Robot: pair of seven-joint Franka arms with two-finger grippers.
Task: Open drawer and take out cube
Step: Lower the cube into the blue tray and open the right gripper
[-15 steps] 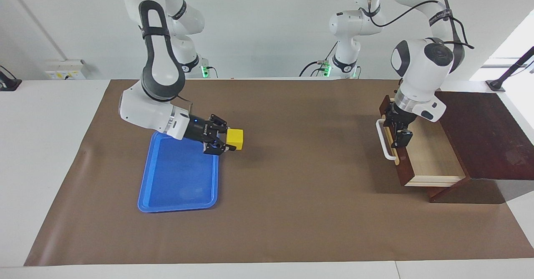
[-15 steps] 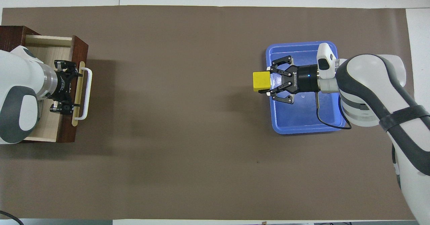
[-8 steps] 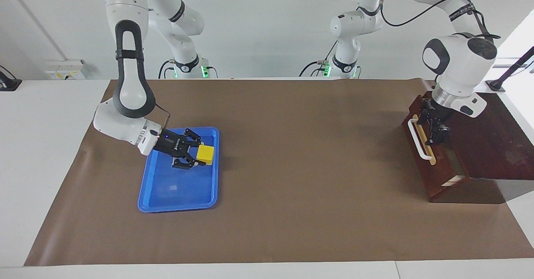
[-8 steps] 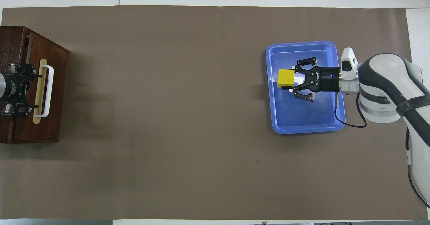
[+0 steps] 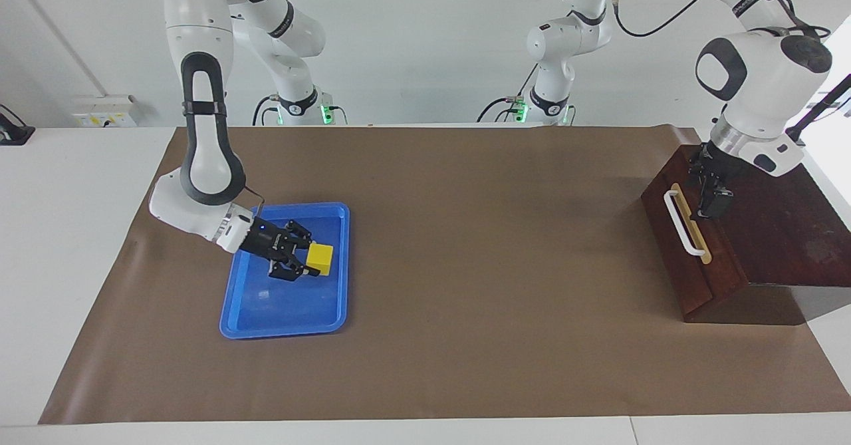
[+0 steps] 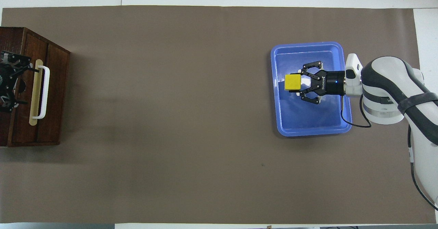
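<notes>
The drawer [image 5: 688, 279] [image 6: 54, 95] of the dark wooden box stands closed, and its white bar handle [image 5: 682, 223] [image 6: 43, 92] faces the middle of the table. My left gripper [image 5: 710, 197] [image 6: 9, 81] hangs open just over the box's top, by the drawer's upper edge, holding nothing. My right gripper [image 5: 311, 263] [image 6: 297, 83] is shut on the yellow cube [image 5: 321, 256] [image 6: 293, 82]. It holds the cube low inside the blue tray [image 5: 282, 330] [image 6: 313, 132]. I cannot tell whether the cube touches the tray floor.
A brown mat [image 5: 479, 245] [image 6: 171, 119] covers the table between the tray and the box. The box stands at the left arm's end, the tray at the right arm's end.
The drawer went from open to closed as my left gripper drew back over the box. My right gripper carried the cube from beside the tray to low inside it.
</notes>
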